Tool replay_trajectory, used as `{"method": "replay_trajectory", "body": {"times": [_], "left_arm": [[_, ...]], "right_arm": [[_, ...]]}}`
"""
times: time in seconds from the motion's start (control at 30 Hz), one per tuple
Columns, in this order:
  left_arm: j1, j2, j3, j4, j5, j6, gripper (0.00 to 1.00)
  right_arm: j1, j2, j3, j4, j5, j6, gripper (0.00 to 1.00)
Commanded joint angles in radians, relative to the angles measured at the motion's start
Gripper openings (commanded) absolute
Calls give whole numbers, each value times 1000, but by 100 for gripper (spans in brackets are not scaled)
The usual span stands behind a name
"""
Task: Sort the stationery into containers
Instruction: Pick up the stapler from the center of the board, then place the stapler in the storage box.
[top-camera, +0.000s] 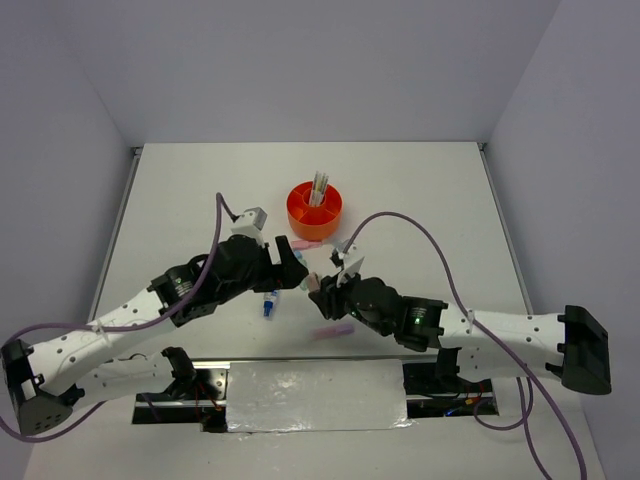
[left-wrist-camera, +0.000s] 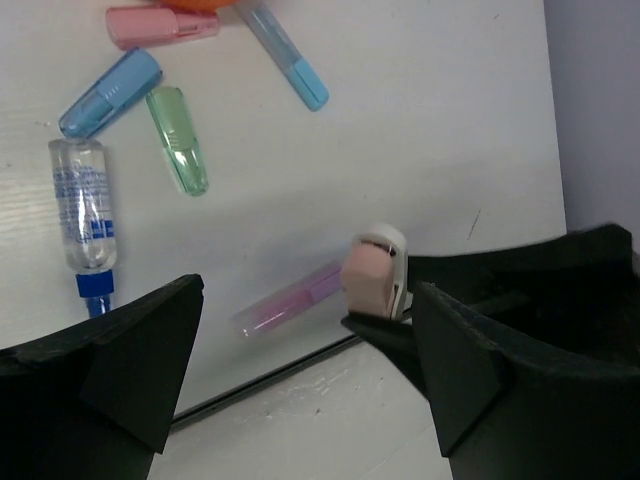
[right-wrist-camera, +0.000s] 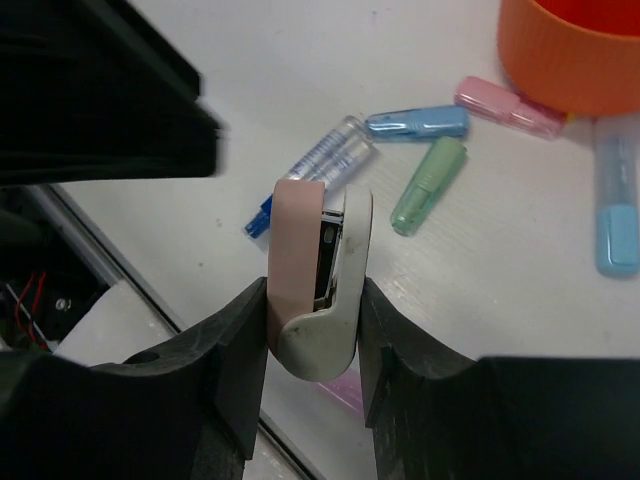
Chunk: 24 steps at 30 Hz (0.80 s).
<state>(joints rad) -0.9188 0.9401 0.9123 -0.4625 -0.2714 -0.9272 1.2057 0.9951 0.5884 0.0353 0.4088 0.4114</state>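
Stationery lies mostly loose on the table (top-camera: 420, 200), so the sorting looks barely begun. The orange organizer (top-camera: 314, 208) stands in the upper middle of the top view, and only a few thin pale sticks (top-camera: 319, 184) stand upright in its central cup. Its outer compartments show nothing that I can make out.

6 pieces remain on the white surface. In the left wrist view, a pink highlighter (left-wrist-camera: 160, 25) lies at the top left edge. A blue highlighter (left-wrist-camera: 110, 92) and a green highlighter (left-wrist-camera: 178, 140) lie just below it. A light-blue pen (left-wrist-camera: 283, 52) slants down from the top centre, and a clear tube (left-wrist-camera: 82, 215) with a blue cap lies at the left. A translucent pink highlighter (left-wrist-camera: 290, 300) lies lower, near the middle, apart from that cluster.

The 7th piece is in hand. The right gripper (right-wrist-camera: 318, 320) is clamped on a small pink-and-white stapler (right-wrist-camera: 318, 270), 1 finger pressed to each flat side. The stapler appears lifted off the table — it hangs over the translucent pink highlighter, at the centre of the right wrist view. The organizer's rim is at that view's upper right, well apart from the stapler, so the carry to it is not yet done.

The left gripper (left-wrist-camera: 305, 390) holds nothing, with its jaws spread wide. It hovers just beside the right one, left of centre in the top view — its next job is probably to take the stapler from the right gripper.
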Motion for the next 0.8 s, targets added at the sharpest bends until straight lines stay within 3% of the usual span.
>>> {"method": "replay_trajectory", "body": {"times": [0.0,0.27,0.4,0.53,0.67,0.77], "left_arm": [[3,32,39,59,35,-58,97],[1,39,-4,90,57,-87,91],[1,40,-19,120,93,-94,80],[3,58,-24,119,93,-105,75],[3,72,-23,136,103,-102,43],[1,86,-13,134,101,-99,31]], "right_arm": [[54,2,27,123,54,-121,0],[101,62,74,164,110,-166,0],[100,89,96,164,124,-180,0],[100,85,102,193,94,-200,0],[101,82,99,215,74,-209,0],[103,65,76,250,44,-224,0]]}}
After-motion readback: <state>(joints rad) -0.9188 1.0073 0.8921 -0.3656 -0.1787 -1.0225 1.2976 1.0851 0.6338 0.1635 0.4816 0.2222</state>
